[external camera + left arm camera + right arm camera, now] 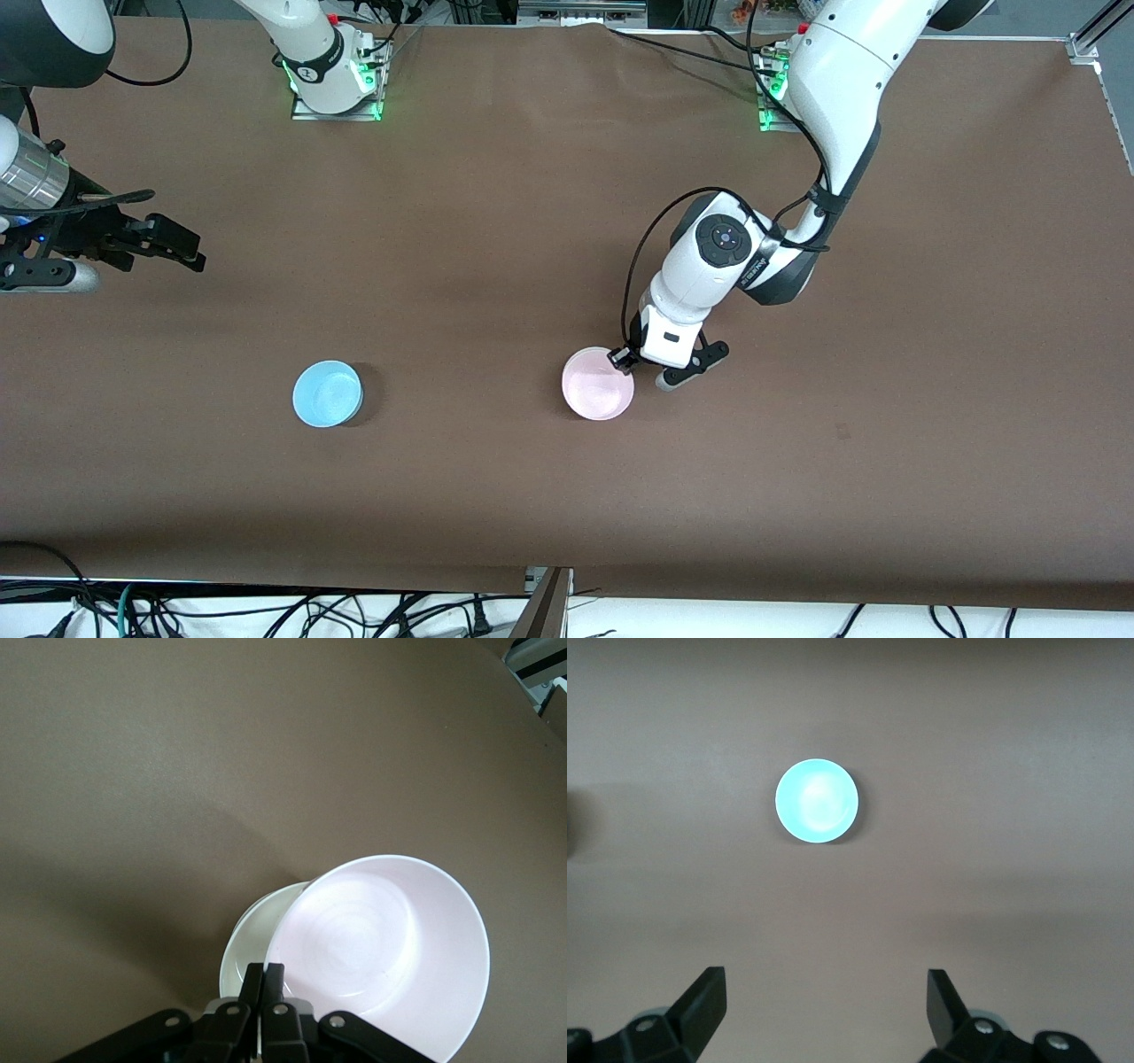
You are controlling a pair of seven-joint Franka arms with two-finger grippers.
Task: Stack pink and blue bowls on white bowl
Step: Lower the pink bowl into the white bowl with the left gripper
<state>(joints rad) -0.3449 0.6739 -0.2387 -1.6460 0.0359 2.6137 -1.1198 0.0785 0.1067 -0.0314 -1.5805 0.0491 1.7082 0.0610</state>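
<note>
My left gripper point(625, 359) is closed on the rim of the pink bowl point(598, 384), fingers pinched narrow with the thin wall between them. In the left wrist view the pink bowl point(381, 952) hangs tilted from that one-sided pinch, directly over the white bowl point(252, 943), whose pale rim shows beneath it. I judge this a rim grip chosen because the wall is too shallow and wide to span; the tilt follows from holding at a single edge. Whether the pink bowl already touches the white one I cannot tell.

The blue bowl point(327, 392) sits upright on the table point(549, 177), well apart from the white bowl toward the right arm's end, about as near the front camera. It is untouched.

My right gripper point(168, 241) waits over the table's edge at the right arm's end, fingers spread wide and empty; its wrist view looks down on the blue bowl point(817, 801).

Materials: all three bowls are smooth, round, shallow plastic with thin walls and flat bases, the interiors glossy. The table cover is matte brown, so I expect little sliding.
</note>
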